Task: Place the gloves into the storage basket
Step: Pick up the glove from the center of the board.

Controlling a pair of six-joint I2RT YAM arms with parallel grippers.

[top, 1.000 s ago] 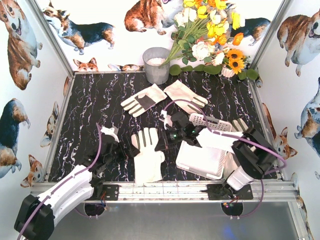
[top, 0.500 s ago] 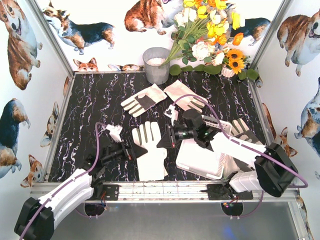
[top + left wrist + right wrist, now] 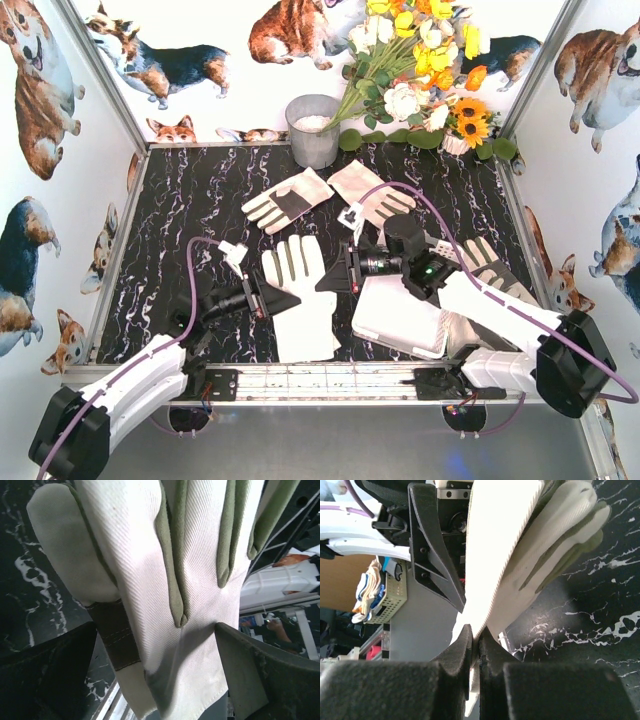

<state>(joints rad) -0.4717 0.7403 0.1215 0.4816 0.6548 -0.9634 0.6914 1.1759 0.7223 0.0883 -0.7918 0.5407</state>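
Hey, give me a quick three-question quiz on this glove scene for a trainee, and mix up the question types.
1. True or false: the right end effector is pinched shut on the edge of the middle glove.
2. The left end effector is: A) open, with that glove between its jaws; B) shut on the basket; C) out of view.
3. How many gloves lie flat just in front of the grey bucket?
Key: 1 true; 2 A; 3 two back gloves.
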